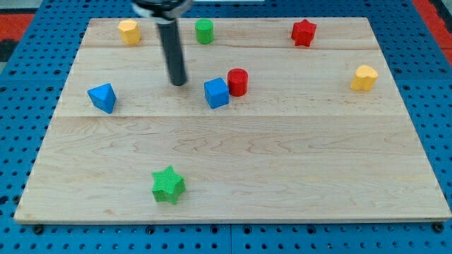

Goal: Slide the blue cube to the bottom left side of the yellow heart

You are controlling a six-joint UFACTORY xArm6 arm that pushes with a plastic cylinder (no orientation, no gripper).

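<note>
While my dark rod is moving right just over the wooden board (282, 176), its tip (179, 83) is just left of the blue cube (216, 93), apart from it and holding nothing. The yellow heart (364, 77) is lying far right.

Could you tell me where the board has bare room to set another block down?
Widest: right of the green star, below the yellow heart. Crowded: my tip, blue cube and red cylinder cluster.

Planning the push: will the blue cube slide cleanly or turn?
The blue cube probably slides rather than tips: it sits flat on smooth wood. It may turn, since my tip meets a corner. The touching red cylinder could deflect it.
</note>
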